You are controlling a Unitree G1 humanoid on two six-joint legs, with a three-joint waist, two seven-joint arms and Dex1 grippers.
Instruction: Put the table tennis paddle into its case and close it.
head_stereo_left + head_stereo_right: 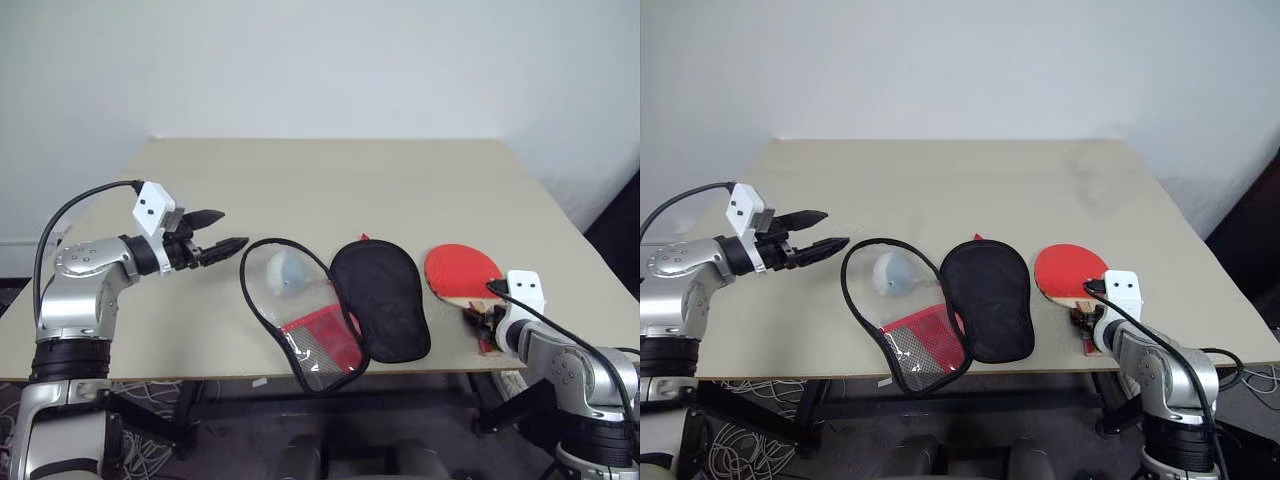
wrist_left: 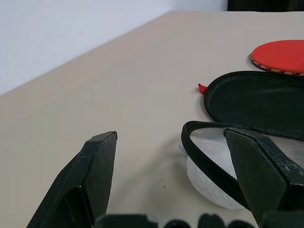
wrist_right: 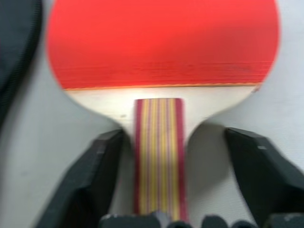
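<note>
The table tennis paddle lies flat on the table at the right, red face up, with its striped wooden handle pointing to the near edge. My right gripper straddles that handle, one finger on each side with gaps showing, so it is open. The case lies unzipped in the middle. Its black half is spread beside a black-rimmed half that has a clear lining and a red pocket. My left gripper hovers open just left of the case, holding nothing.
A pale round object rests inside the clear-lined half of the case. The tan table is bare behind the case, and its near edge runs just below the case and paddle. A white wall stands behind.
</note>
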